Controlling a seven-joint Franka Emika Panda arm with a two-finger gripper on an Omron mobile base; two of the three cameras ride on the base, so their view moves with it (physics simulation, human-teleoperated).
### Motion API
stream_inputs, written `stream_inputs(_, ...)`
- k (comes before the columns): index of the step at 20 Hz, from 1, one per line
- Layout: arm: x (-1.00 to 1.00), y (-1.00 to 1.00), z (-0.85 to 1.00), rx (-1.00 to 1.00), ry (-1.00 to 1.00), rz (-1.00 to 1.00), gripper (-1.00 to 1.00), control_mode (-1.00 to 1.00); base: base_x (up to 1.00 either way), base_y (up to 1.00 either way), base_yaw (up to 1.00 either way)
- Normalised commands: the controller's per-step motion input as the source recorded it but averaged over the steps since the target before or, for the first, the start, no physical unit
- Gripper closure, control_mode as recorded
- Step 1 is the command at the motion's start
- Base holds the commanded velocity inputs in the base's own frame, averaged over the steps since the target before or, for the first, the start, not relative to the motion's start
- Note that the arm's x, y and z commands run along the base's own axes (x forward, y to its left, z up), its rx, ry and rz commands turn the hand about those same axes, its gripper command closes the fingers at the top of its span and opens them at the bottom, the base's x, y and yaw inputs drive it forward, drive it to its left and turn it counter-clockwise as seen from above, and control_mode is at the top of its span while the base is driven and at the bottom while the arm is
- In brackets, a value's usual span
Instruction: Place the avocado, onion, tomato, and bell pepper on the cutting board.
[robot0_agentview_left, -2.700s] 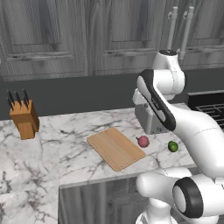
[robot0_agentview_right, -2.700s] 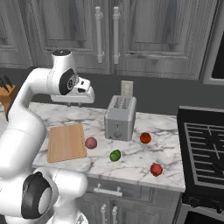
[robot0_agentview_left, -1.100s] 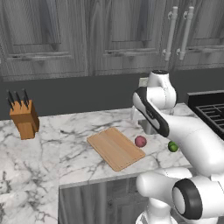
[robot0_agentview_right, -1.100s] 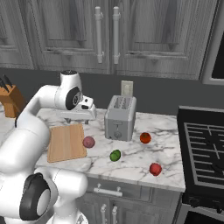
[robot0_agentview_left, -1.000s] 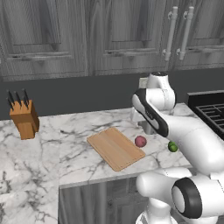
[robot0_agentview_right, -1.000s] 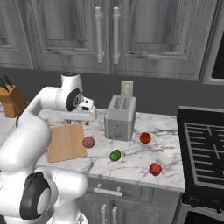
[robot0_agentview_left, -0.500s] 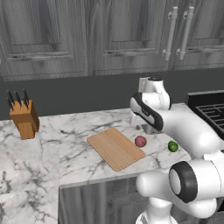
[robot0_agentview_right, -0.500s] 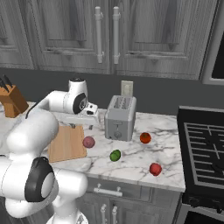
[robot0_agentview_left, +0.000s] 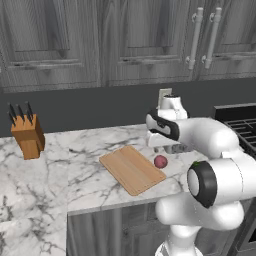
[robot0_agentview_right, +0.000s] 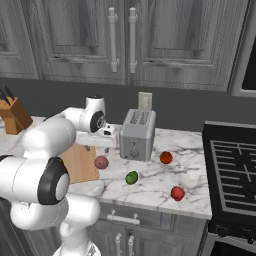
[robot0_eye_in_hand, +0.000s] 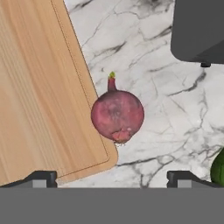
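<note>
**Four pieces of produce on the counter, none on the board**

Left base view: one cutting board (robot0_agentview_left: 132, 169) lies bare on the marble counter (robot0_agentview_left: 45, 185). One onion (robot0_agentview_left: 160, 161) sits just off its 3 o'clock edge. One knife block (robot0_agentview_left: 28, 136) stands far out at 9 o'clock.

Right base view: one onion (robot0_agentview_right: 101, 162), one avocado (robot0_agentview_right: 131, 177) at its 4 o'clock, and two red balls, one (robot0_agentview_right: 166, 157) by the toaster (robot0_agentview_right: 137, 134), one (robot0_agentview_right: 177, 193) near the counter's front edge. All four rest on marble.

Hand view: the gripper (robot0_eye_in_hand: 112, 179) hangs over the onion (robot0_eye_in_hand: 117, 115), its jaws spread wide and holding nothing. The onion is beside the board's (robot0_eye_in_hand: 39, 96) rounded corner; whether it touches, I cannot tell. A green sliver of avocado (robot0_eye_in_hand: 218, 167) shows at 4 o'clock.
</note>
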Motion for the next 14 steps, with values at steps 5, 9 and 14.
stream_inputs(5,0.17,0.0,-0.38,0.0,0.05,0.0,-1.0,-1.0,0.0,0.0,0.0)
stream_inputs(9,0.19,0.0,-0.38,0.0,0.03,0.0,-1.0,-1.0,0.0,0.0,0.0)
stream_inputs(14,0.15,0.0,-0.35,0.0,0.03,0.0,-1.0,-1.0,0.0,0.0,0.0)
